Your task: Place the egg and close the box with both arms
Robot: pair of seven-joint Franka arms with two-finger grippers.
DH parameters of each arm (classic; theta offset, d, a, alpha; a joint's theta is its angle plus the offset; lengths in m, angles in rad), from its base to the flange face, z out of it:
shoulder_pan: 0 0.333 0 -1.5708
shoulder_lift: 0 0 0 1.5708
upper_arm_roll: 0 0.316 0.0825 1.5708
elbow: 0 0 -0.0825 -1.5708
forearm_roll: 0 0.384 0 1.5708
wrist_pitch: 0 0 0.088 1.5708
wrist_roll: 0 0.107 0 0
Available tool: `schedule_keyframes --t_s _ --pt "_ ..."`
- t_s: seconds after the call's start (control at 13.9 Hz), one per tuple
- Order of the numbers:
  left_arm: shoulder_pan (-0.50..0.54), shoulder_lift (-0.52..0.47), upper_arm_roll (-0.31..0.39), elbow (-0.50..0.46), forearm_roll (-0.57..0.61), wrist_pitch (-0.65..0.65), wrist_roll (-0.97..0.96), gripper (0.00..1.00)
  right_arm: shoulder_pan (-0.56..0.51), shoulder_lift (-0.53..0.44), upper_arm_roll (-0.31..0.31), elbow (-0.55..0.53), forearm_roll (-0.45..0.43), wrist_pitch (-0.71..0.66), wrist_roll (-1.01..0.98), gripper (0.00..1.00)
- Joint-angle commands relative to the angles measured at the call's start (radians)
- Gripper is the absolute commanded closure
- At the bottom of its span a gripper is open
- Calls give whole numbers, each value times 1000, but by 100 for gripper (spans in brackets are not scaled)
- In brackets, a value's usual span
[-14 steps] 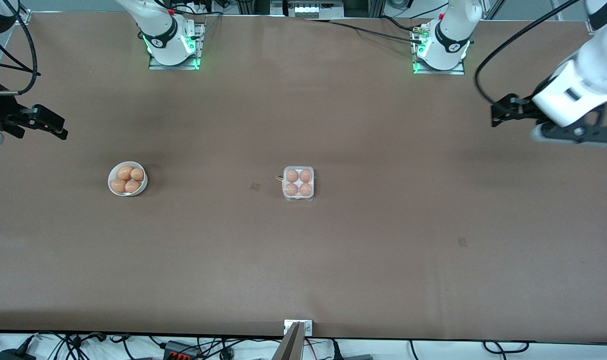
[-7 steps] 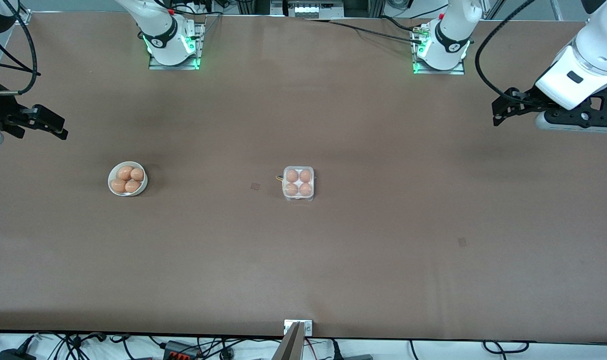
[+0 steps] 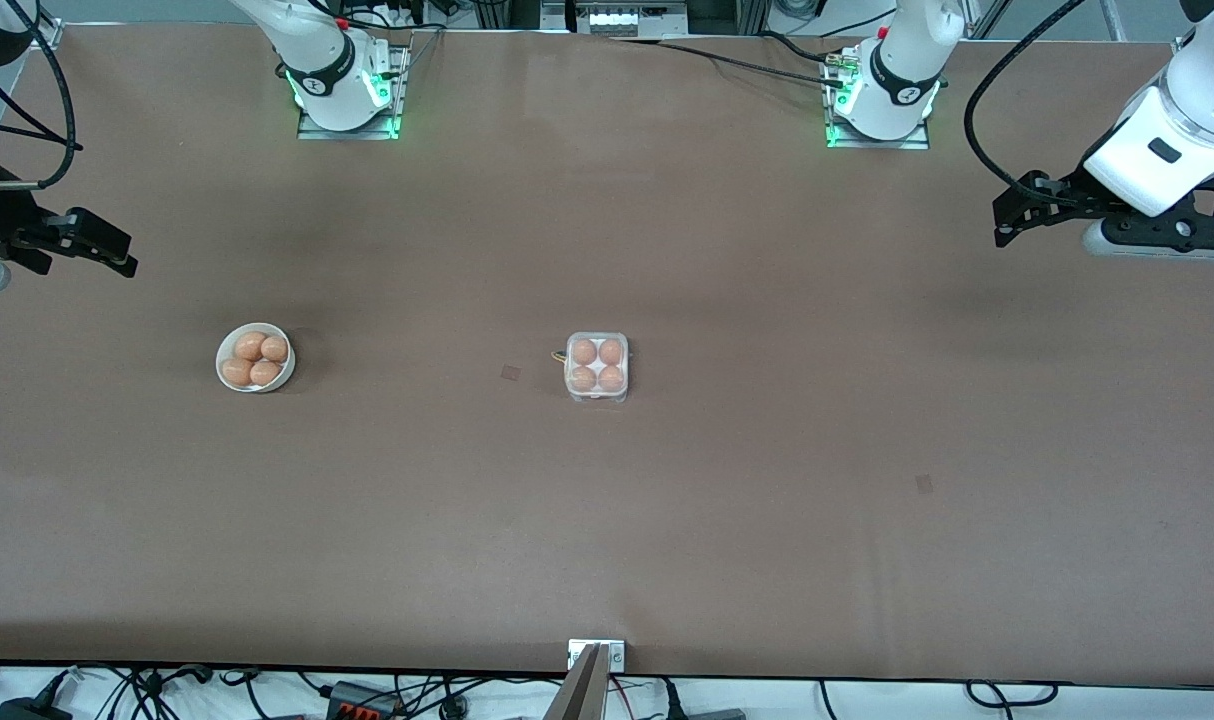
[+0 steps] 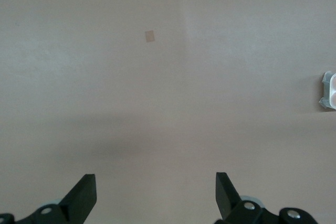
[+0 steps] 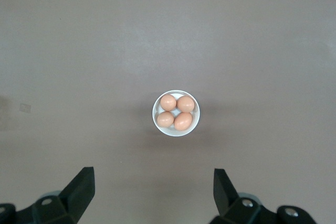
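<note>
The box (image 3: 597, 367) stands at the table's middle with its clear lid down, and a brown egg (image 3: 585, 352) shows in every cell. One corner of it shows in the left wrist view (image 4: 329, 92). My left gripper (image 3: 1004, 216) is open and empty, up over the left arm's end of the table, far from the box; it also shows in the left wrist view (image 4: 156, 195). My right gripper (image 3: 123, 256) is open and empty over the right arm's end and waits. In the right wrist view it (image 5: 154, 190) hangs over bare table beside the bowl.
A round white bowl (image 3: 220, 362) with several brown eggs (image 5: 176, 111) stands toward the right arm's end. A thin yellowish thing (image 3: 558, 355) lies against the box. Small square marks (image 3: 510, 373) (image 3: 924, 484) are on the brown table. A camera mount (image 3: 595, 655) sits at the near edge.
My left arm has drawn back toward its end of the table and steadied. The right arm, the box and the bowl have not moved.
</note>
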Motion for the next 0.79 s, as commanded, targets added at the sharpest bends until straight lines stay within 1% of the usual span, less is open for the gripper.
schedule_keyframes --t_s 0.0,0.72 --pt "-11 9 5 29 12 -29 8 0 -12 -6 15 7 7 -19 4 0" --pt "-14 8 -11 32 9 -30 7 0 -12 -7 15 7 7 -19 4 0"
